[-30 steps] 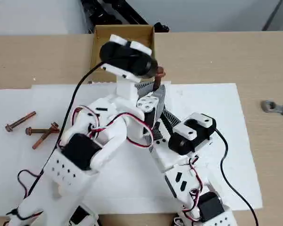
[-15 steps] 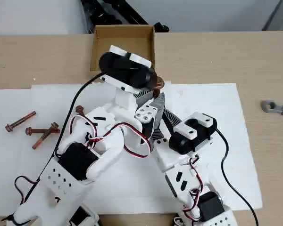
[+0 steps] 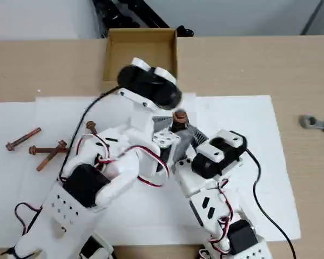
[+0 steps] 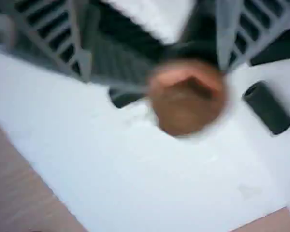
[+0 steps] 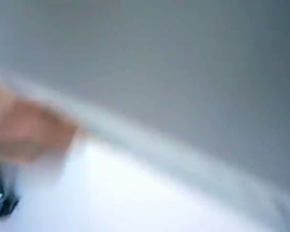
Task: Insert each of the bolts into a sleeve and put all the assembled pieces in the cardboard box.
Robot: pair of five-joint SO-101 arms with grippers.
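Right now the copper bolt (image 3: 179,116) stands upright a short way off the cardboard box (image 3: 141,47), on the side of the box that faces my arm bases and a little to its right. It does not touch the box. My left claw (image 3: 164,120) and my right claw (image 3: 190,132) meet around that bolt, crowded so tightly together that I cannot tell which of them has it, or whether either one is wide, narrow or clamped. The black motor (image 3: 149,86) on my left wrist hangs over the near edge of the box, between the box and the bolt.

From my left wrist the bolt shows head-on and smeared, with a black sleeve (image 4: 267,107) lying on its side just beside it. The sleeve is apart from the bolt, and I cannot place it against the box from that view.

Everything near the claws sits on a white sheet (image 3: 248,124) that begins just on the near side of the box and covers the worktop (image 3: 248,65) there. Three loose bolts (image 3: 46,150) lie well away from the box, to its near left, two of them crossing. A fourth bolt (image 3: 90,126) peeks out beside my left arm, closer to the box than those three. A metal tool (image 3: 316,123) rests on the bare worktop far to the right of the box.
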